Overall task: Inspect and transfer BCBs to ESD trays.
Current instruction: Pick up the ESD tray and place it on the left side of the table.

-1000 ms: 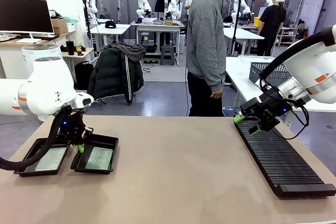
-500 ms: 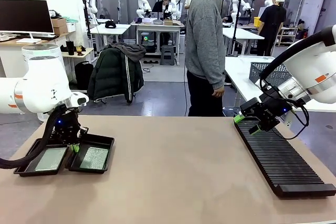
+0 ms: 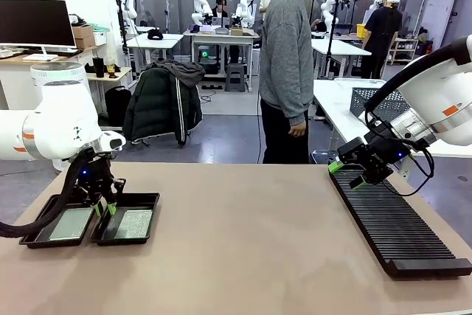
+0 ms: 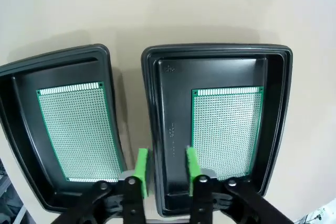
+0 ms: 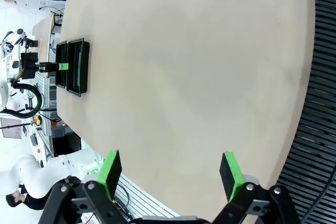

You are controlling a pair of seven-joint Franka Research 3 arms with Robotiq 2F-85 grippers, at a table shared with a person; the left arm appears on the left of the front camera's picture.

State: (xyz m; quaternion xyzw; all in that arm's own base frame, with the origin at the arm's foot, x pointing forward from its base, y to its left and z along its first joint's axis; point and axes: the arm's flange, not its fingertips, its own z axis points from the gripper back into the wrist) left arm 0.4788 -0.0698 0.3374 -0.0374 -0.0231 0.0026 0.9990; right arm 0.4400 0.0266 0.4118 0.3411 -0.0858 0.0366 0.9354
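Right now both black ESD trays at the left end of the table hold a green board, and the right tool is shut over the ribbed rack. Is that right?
Not quite. The right tool is open, its green pads wide apart in the right wrist view, over the ribbed rack. The rest holds: the left wrist view shows a green board in each ESD tray.

Two ESD trays point(image 4: 157, 77) (side by side) hold BCBs point(image 4: 226, 129).

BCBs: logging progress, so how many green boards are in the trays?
2. One BCB lies in the left tray of the wrist view, one BCB in the right tray. None seems hidden.
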